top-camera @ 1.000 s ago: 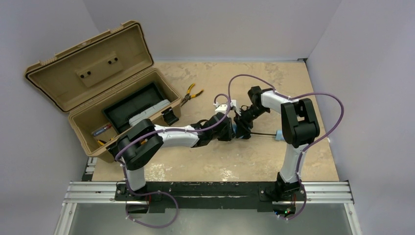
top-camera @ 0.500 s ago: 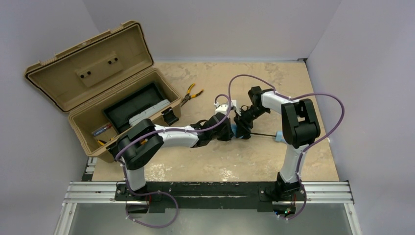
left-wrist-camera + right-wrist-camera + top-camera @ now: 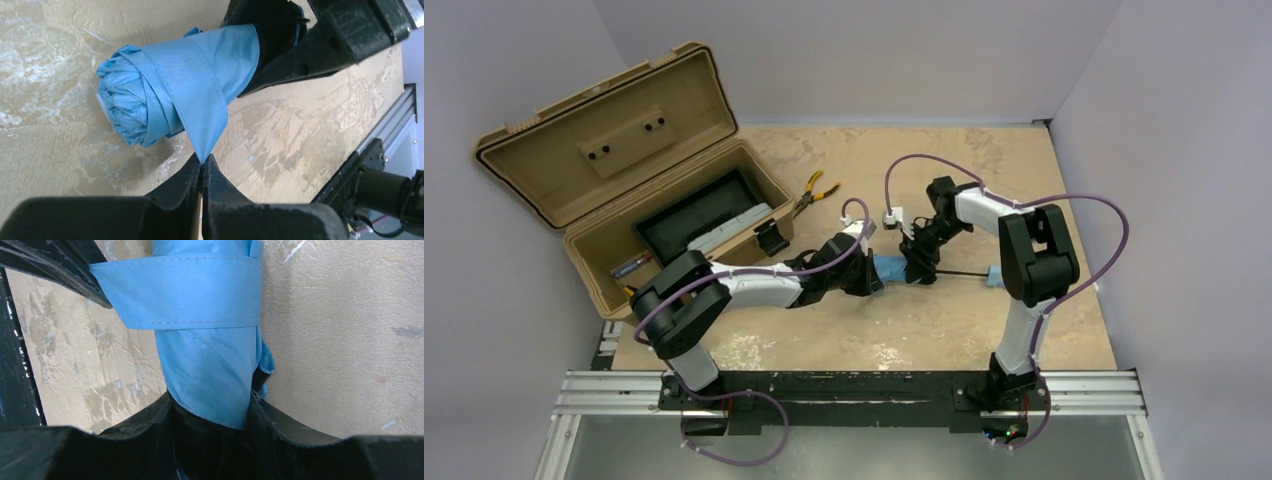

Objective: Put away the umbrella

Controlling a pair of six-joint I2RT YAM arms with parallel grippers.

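Observation:
The umbrella (image 3: pixel 890 268) lies mid-table as a rolled sky-blue bundle. Its thin black shaft (image 3: pixel 959 274) runs right to a small blue handle (image 3: pixel 992 276). In the left wrist view the bundle (image 3: pixel 145 95) has its closing strap (image 3: pixel 205 115) wound round it. My left gripper (image 3: pixel 202 162) is shut on the strap's pointed tip and holds it stretched away from the roll. My right gripper (image 3: pixel 210 407) is shut on the rolled canopy (image 3: pixel 207 370), with fabric filling the gap between its fingers. The strap (image 3: pixel 175 290) crosses the roll just beyond them.
An open tan toolbox (image 3: pixel 584 235) stands at the left, lid back, with a black tray (image 3: pixel 686 215) and small tools inside. Yellow-handled pliers (image 3: pixel 816 190) lie beside its right end. Grey walls close in the table on three sides.
My left gripper closed on the strap tip and drew back to the left. More of the blue bundle now shows between the two grippers. The right gripper has held its grip.

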